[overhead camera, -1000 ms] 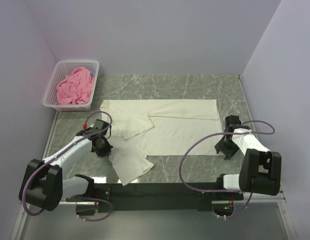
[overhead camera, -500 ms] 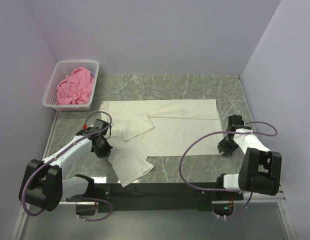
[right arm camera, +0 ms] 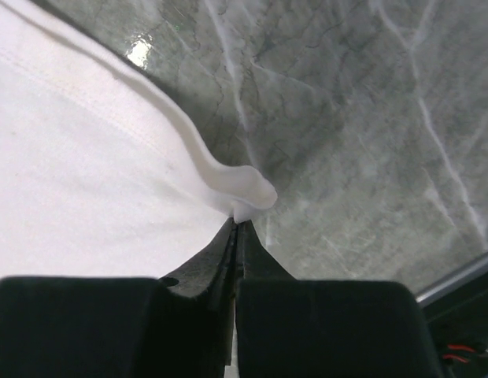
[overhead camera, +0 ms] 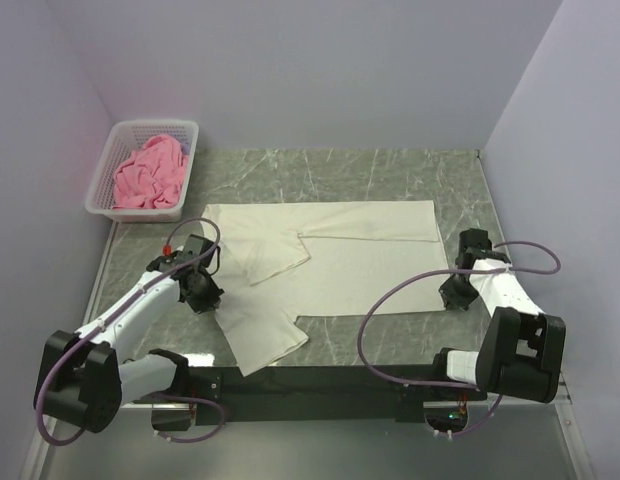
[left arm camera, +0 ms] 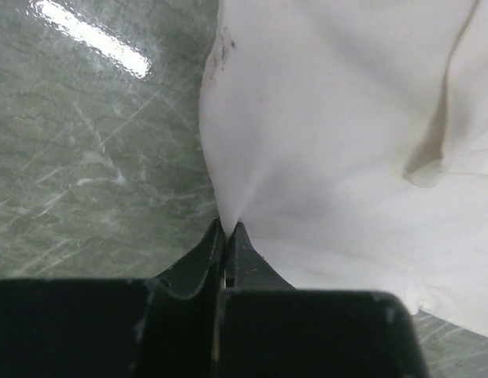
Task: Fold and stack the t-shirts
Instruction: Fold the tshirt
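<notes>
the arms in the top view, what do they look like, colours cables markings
Both the left arm and right arm have white links between bulky black joints. A mauve cable loops along each, and the left one carries a small red fitting near its wrist. The left gripper and right gripper are matte black, each with two thin tapering fingers. No lettering shows.

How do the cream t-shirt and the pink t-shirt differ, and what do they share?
The cream t-shirt lies spread on the table; the pink t-shirt sits crumpled in the basket. The left gripper and right gripper pinch the cream t-shirt's edges; no gripper touches the pink t-shirt. Both look plain-coloured.
</notes>
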`<state>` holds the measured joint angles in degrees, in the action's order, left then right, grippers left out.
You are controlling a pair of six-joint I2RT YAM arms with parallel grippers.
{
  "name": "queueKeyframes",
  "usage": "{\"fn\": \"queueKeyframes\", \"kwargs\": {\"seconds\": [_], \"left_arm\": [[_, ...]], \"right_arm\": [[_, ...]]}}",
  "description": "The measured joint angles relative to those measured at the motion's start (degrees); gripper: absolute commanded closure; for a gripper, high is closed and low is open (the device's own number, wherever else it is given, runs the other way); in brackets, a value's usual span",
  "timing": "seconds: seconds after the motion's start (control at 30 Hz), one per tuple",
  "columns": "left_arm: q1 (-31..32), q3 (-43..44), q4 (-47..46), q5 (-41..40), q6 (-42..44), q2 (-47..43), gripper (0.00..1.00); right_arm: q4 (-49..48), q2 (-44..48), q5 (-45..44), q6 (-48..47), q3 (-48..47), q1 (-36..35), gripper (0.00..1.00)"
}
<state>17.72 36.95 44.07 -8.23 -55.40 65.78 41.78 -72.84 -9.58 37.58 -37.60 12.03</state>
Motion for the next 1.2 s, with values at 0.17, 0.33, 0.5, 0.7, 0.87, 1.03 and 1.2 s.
{"fn": "queueKeyframes", "kwargs": {"seconds": [0.17,0.33,0.5,0.7,0.87,1.03,1.2], "left_arm": [[-1.0,1.6,1.7,0.3,0.3,-0.9,0.99],[-4.5,3.6,3.0,1.5,2.0,-0.7,0.99],[-8.1,7.8,3.7,2.8,5.0,1.6,0.99],[-10.0,12.0,4.0,4.5,8.0,5.6,0.99],[-11.1,15.0,4.3,5.7,9.7,9.3,0.99],[-12.3,16.2,4.3,6.7,11.0,11.8,0.99],[-13.2,16.5,3.7,7.4,11.7,13.7,0.99]], "right_arm": [[3.9,1.0,-1.2,-1.8,-4.6,0.0,1.0],[6.6,-0.6,-1.5,-3.7,-11.1,0.0,1.0],[7.9,-5.8,-0.6,-5.3,-17.0,0.0,1.0],[9.8,-12.9,0.7,-7.6,-23.9,-0.3,1.0],[10.4,-17.6,1.6,-9.2,-28.8,-0.8,1.0],[10.8,-21.8,1.7,-10.5,-32.8,-1.9,1.0],[10.6,-24.8,1.7,-11.0,-35.1,-2.9,1.0]]}}
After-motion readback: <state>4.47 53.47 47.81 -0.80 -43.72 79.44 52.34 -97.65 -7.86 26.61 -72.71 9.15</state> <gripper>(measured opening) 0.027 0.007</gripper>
